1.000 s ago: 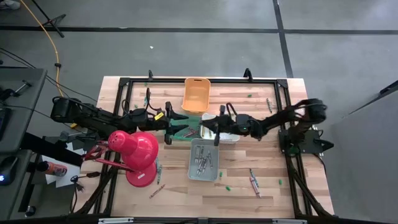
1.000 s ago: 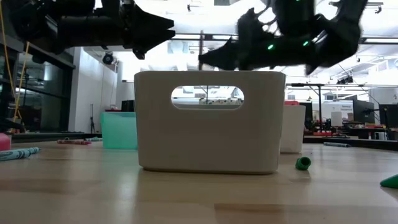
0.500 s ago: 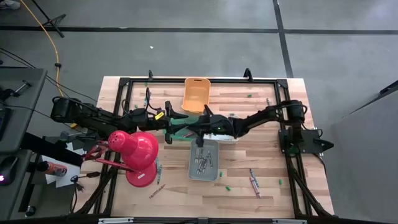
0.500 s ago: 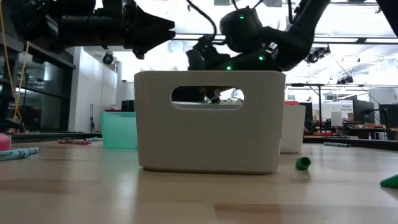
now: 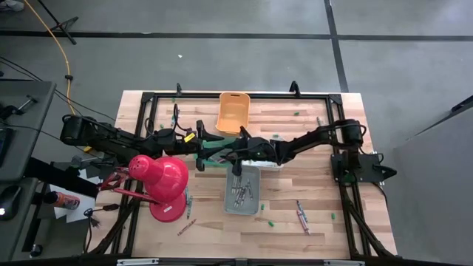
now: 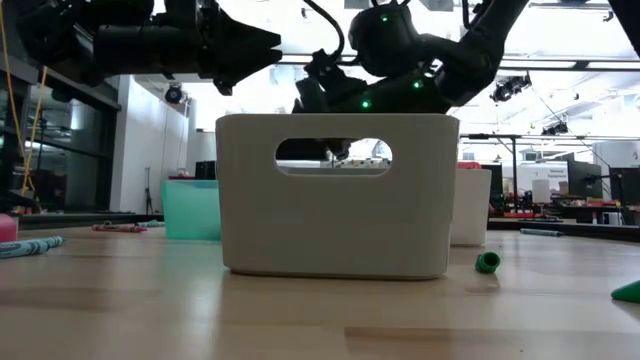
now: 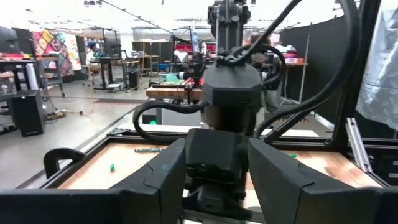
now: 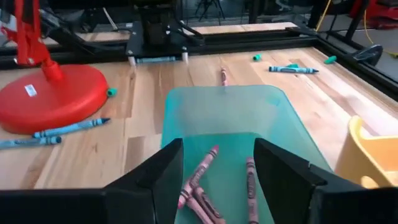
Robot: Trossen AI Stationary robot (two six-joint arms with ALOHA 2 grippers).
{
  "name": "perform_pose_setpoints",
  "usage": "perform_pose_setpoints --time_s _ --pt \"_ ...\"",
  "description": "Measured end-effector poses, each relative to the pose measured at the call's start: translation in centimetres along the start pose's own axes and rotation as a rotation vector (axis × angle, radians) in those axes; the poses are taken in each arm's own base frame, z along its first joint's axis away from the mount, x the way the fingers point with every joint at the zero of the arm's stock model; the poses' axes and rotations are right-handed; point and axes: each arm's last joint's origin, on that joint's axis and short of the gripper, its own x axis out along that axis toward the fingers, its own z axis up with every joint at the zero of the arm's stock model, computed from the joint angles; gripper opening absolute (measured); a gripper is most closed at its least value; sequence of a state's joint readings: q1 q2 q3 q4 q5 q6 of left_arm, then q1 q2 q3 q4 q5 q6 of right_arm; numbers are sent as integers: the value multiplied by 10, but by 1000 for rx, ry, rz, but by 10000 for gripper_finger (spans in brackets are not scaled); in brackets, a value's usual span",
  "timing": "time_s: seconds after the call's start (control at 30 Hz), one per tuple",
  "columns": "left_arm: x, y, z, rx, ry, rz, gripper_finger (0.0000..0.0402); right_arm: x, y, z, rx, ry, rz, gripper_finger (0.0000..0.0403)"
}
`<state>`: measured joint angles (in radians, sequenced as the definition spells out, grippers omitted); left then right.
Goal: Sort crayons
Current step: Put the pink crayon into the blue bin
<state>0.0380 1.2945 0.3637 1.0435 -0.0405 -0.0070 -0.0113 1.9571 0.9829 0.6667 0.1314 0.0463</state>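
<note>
My right gripper (image 8: 217, 146) is open and hangs tipped down over the teal bin (image 8: 224, 112), with nothing between its fingers. Below it, red and pink crayons (image 8: 199, 171) lie on the bin's floor. In the high view the right gripper (image 5: 230, 154) is at the table's middle, over the teal bin (image 5: 227, 137). My left gripper (image 5: 214, 145) waits just left of it, open and empty, facing the right arm. More crayons (image 5: 240, 192) lie in the grey bin (image 5: 255, 201) nearer the front edge.
An orange bin (image 5: 233, 112) stands at the back, and a white bin (image 5: 275, 164) is half hidden under my right arm. A red lamp (image 5: 162, 181) stands at front left. Loose crayons lie on the table at front right (image 5: 301, 214) and by the lamp's base (image 8: 68, 127).
My right gripper has moved toward the table's left edge, from over the white bin to over the teal bin. It has sunk a little and tipped downward, mostly in the first half second.
</note>
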Motion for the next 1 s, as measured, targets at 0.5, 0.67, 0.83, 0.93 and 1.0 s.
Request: perform_pose_setpoints --time_s 0.5,0.67,0.83,0.93,1.0 --pt "-1 -1 -5 -24 38 -30 158 -110 -16 4 -74 -56 -324 189" --pt "-1 -1 -5 16 41 -22 158 -166 -21 -3 63 -326 -246 189" --pt "-1 0 -5 31 42 -3 158 -190 -21 -4 98 -455 -72 189" --pt "-1 0 -6 70 46 -2 158 -190 -20 -5 105 -450 -38 189" --pt "-1 0 -6 75 47 -2 158 -188 -19 -4 102 -441 -34 189"
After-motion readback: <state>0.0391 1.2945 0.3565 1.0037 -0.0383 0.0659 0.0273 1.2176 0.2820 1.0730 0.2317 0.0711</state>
